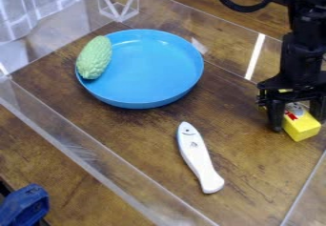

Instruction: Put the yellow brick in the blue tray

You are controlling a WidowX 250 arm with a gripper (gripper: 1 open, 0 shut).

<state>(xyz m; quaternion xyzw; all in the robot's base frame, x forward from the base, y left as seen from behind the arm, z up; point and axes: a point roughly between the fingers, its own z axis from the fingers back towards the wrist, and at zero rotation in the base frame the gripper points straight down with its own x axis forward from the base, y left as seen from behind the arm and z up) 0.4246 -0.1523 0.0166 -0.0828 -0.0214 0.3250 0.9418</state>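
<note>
The yellow brick (pixel 303 127) sits on the wooden table at the far right, near the edge of the view, its top partly covered by my gripper. My gripper (pixel 292 113) hangs straight down over it, with dark fingers (pixel 274 114) on either side of the brick's upper left part. Whether the fingers are pressing on the brick cannot be told. The blue tray (pixel 143 68) is a large round dish at the upper left, well apart from the brick.
A green bumpy oval object (pixel 93 56) lies on the tray's left rim. A long white fish-shaped toy (pixel 197 156) lies on the table in front of the tray. Clear plastic walls (pixel 51 125) enclose the table. A blue object (pixel 21 207) shows at the bottom left corner.
</note>
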